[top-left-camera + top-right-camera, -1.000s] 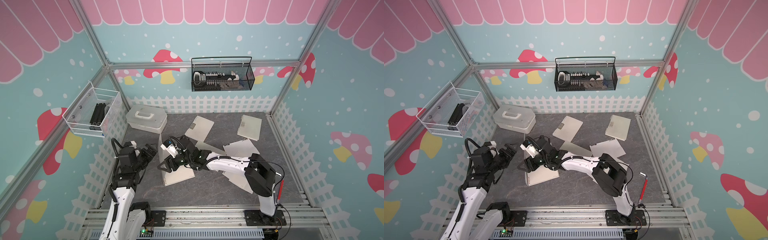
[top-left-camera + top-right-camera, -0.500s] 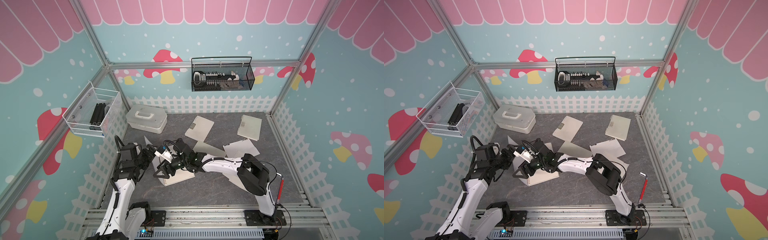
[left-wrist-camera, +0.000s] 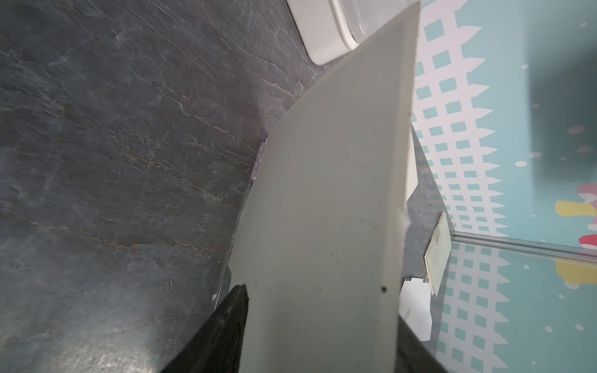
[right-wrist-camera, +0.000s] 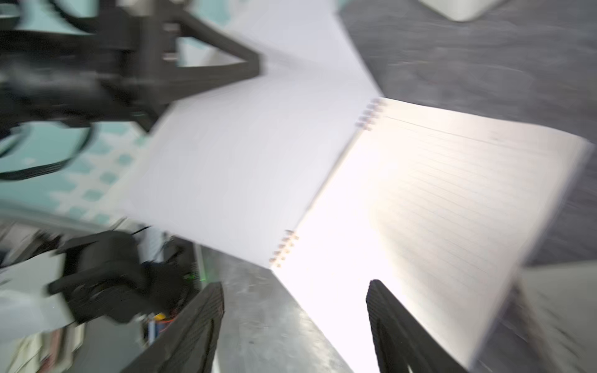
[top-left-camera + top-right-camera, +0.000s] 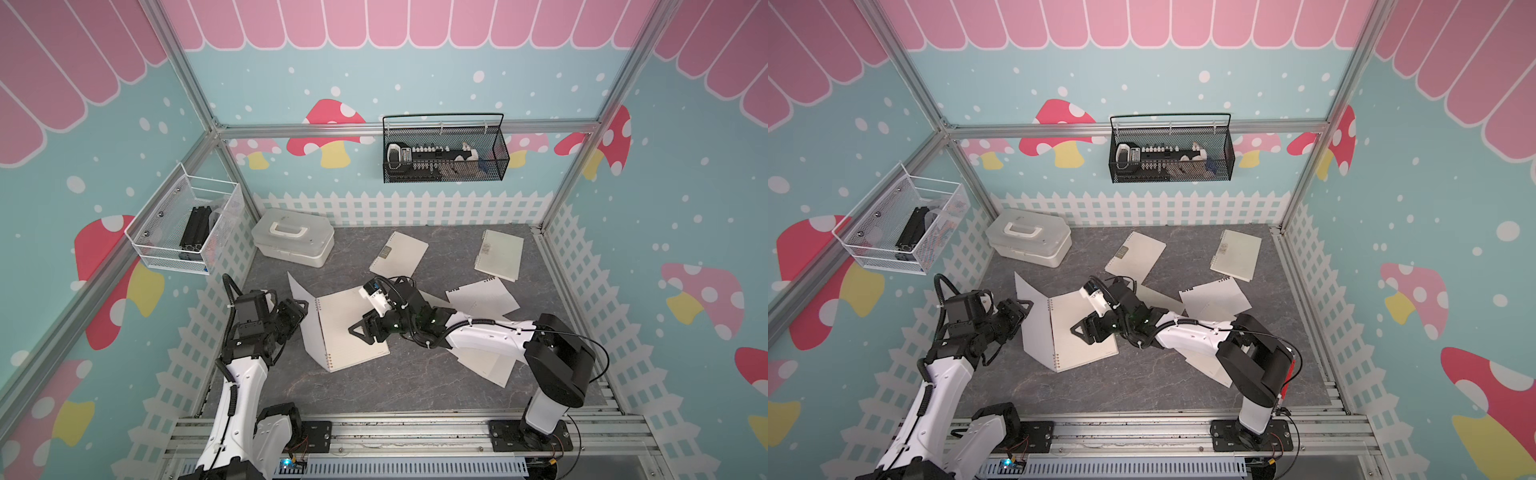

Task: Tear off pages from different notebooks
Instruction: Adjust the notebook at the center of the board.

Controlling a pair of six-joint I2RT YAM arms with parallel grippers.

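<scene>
An open spiral-bound notebook (image 5: 345,353) (image 5: 1077,353) lies left of centre, lined page up. Its left leaf (image 5: 305,324) (image 3: 323,193) stands raised. My left gripper (image 5: 302,308) (image 3: 319,303) has that leaf's outer edge between its fingers, which are still apart. The right gripper (image 5: 365,332) (image 4: 295,319) is open low over the lined page (image 4: 452,193), holding nothing. In both top views two shut notebooks (image 5: 399,253) (image 5: 498,255) lie further back. Loose pages (image 5: 482,297) (image 5: 486,365) lie beside and under the right arm. The right wrist view is blurred.
A white plastic box with a handle (image 5: 293,237) stands at the back left, close behind the raised leaf. Wire baskets hang on the left wall (image 5: 187,224) and the back wall (image 5: 444,153). A white picket fence (image 5: 399,208) rims the dark floor.
The left gripper has moved only a little at the raised leaf's edge and its fingers have narrowed. The right gripper has let that leaf go and drawn back to the right over the lined page.
</scene>
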